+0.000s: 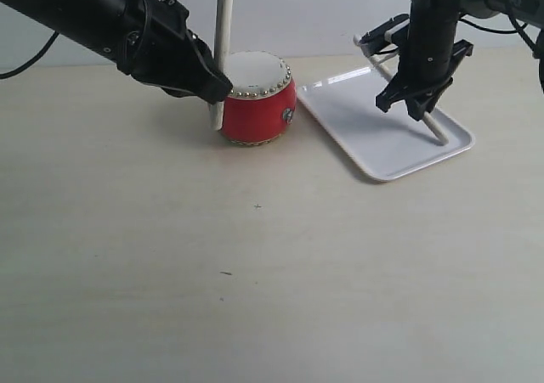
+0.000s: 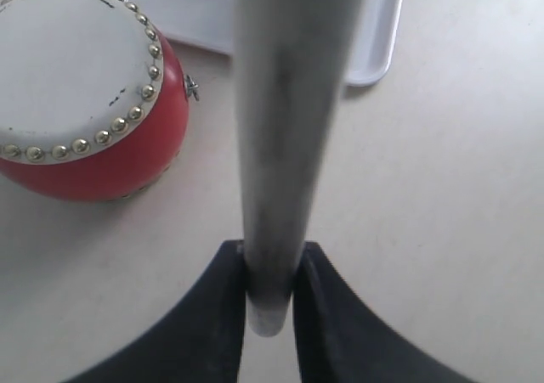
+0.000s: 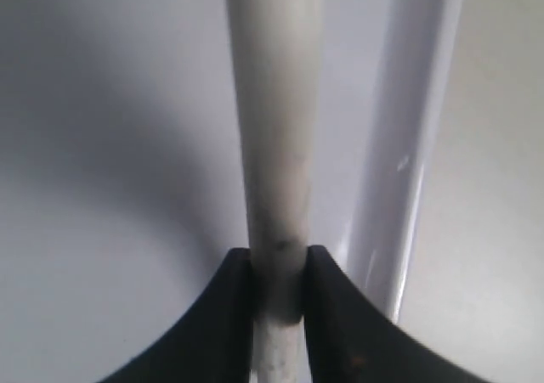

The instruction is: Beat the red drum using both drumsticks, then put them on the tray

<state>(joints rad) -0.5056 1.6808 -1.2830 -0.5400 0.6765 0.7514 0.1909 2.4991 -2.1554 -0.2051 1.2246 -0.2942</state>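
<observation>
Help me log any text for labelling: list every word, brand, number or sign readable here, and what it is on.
None: no view shows readable text. The red drum bears only gold studs and a metal fitting; the tray, the left drumstick, the right drumstick and the table are plain.

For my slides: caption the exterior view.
Left end effector holds drumstick upright beside red drum; right end effector holds second drumstick slanted over tray.
</observation>
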